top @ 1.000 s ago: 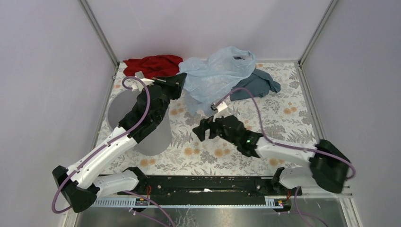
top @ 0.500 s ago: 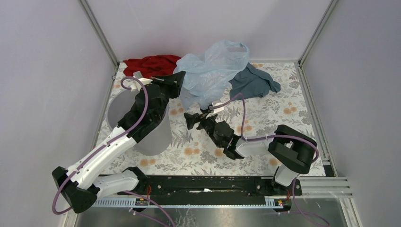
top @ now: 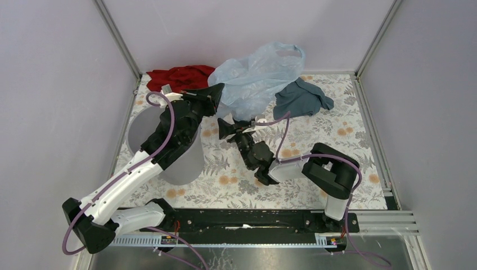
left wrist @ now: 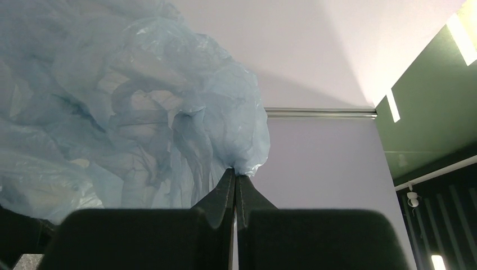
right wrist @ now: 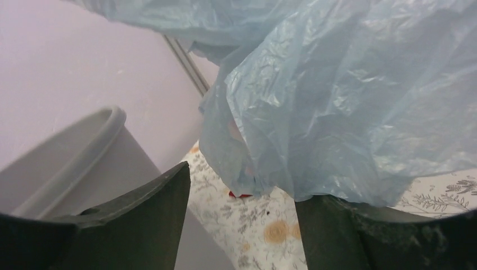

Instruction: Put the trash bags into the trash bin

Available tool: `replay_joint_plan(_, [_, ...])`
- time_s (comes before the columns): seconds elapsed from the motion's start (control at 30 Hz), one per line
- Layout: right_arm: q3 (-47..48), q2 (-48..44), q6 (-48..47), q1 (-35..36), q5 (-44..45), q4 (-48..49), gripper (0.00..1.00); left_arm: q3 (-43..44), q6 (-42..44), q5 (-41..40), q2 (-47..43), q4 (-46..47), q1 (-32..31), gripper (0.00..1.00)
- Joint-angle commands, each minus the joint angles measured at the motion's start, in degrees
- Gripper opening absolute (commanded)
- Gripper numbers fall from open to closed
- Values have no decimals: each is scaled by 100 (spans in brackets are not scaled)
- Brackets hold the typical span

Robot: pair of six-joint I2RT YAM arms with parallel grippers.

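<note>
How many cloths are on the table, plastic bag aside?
2. The red cloth lies at the far left corner, behind the bin. The teal-blue cloth lies right of centre at the far side, beside the trash bag. Another could be hidden under that bag.

trash bag (top: 259, 76): thin pale blue translucent film, wrinkly and glossy, bunched up and raised, hanging just beyond and right of the trash bin (top: 188, 166), not inside it | trash bin: round, light grey, smooth tapered walls, wide rim, upright

Table (top: 337, 140): bin (top: 187, 167), red cloth (top: 180, 76), teal cloth (top: 301, 97)
</note>
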Motion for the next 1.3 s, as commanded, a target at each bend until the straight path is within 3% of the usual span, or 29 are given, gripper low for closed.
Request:
replay_joint_plan(0.0, [296,175,-259,44,625,1582,72,-118,-323,266,-88,354,35,0])
replay_joint_plan(0.13, [607,137,-424,31,978,1365,83,-159,-357,336,-122,397,39,0])
replay_joint_plan(0.27, [791,116,-257,-13,1101,1220,74,-208,-448,412,-103,400,35,0])
replay_joint_plan(0.37, [854,68,-302,-64,1291,1133,49,-215,-484,477,-86,466,37,0])
replay_joint_plan(0.47, [684,-52,-459,-141,1355,1150,12,-144,-437,435,-95,410,35,0])
replay_joint_plan(0.53, [387,-244,-663,-161,1376,1163,3,-91,-301,263,-134,347,35,0])
replay_joint_plan(0.63, [-426,-839,-937,-158,694,880,0,-12,-148,25,-204,182,71,0])
replay_joint_plan(0.73, [-1350,-1795,-907,-158,-254,-216,0,48,188,-315,-275,68,156,0])
replay_joint_plan(0.83, [-1808,-2866,-684,-158,-1083,-2021,0,154,563,-649,-319,-187,248,0])
replay_joint_plan(1.1, [-1673,-4745,-669,-345,-3649,-6163,0,729,2089,-1167,-188,-456,364,0])
replay_joint_plan(1.27, [-1563,-5121,-114,-1266,-5532,-7461,0,1173,2787,-1156,36,-686,409,0])
